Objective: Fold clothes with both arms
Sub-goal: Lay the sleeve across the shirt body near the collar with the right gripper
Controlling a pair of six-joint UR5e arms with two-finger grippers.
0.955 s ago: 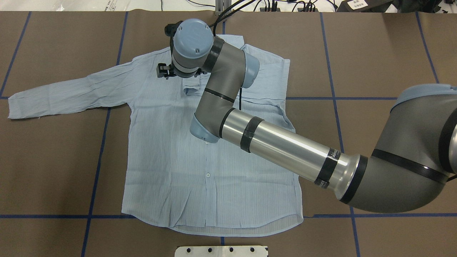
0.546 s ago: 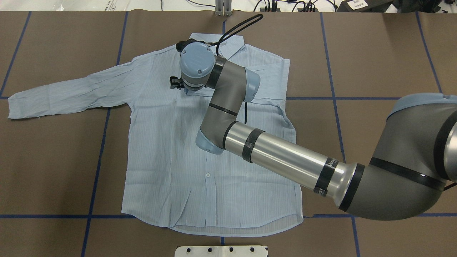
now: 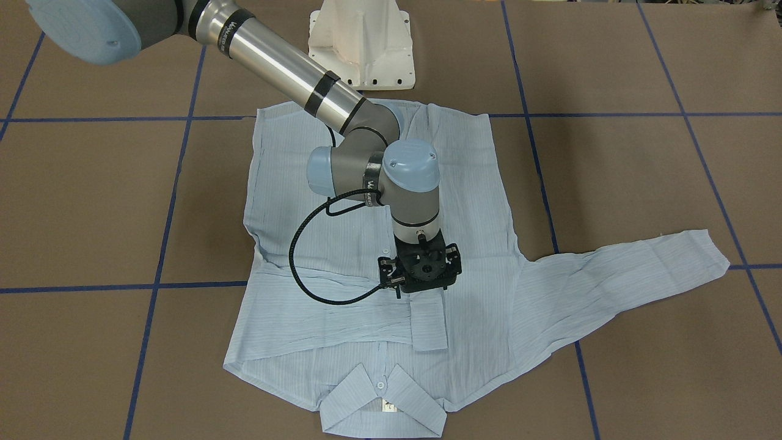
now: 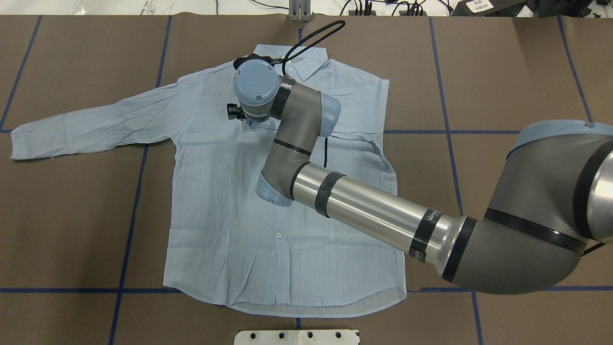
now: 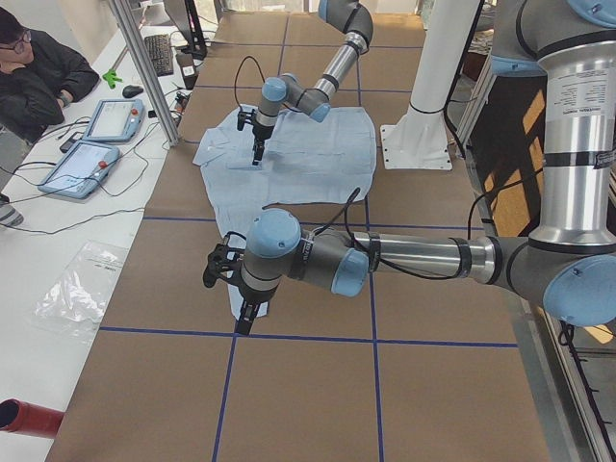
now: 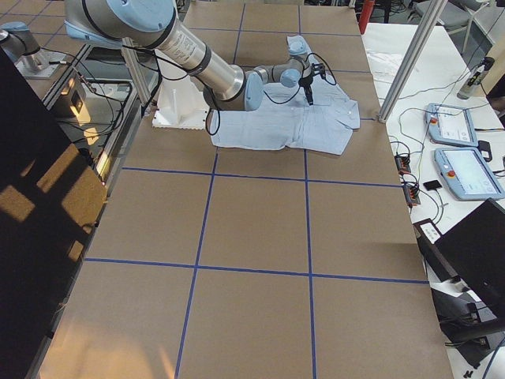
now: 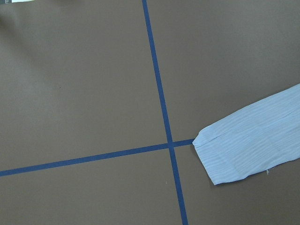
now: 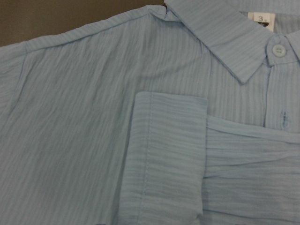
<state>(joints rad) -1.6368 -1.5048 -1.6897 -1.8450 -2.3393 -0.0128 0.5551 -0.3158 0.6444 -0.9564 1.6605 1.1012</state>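
The light blue striped shirt (image 4: 225,201) lies flat and front up on the brown table, its collar (image 3: 382,406) on the side far from the robot. One sleeve is folded across the chest, and its cuff (image 3: 429,324) (image 8: 168,154) rests flat below the collar. The other sleeve (image 4: 96,120) stretches out sideways, and its cuff (image 7: 248,145) shows in the left wrist view. My right gripper (image 3: 420,276) points down just above the chest beside the folded cuff, with its fingers hidden. My left gripper (image 5: 243,313) hovers near the outstretched sleeve's end, and I cannot tell its state.
Blue tape lines (image 4: 129,201) divide the brown table cover. The white pedestal base (image 3: 360,43) stands at the robot's side of the shirt. A person (image 5: 38,67) sits at a side bench with tablets (image 5: 96,135) beyond the collar end.
The right wrist has dropped lower over the chest and moved slightly toward the robot, uncovering the collar. The shirt itself lies as before.
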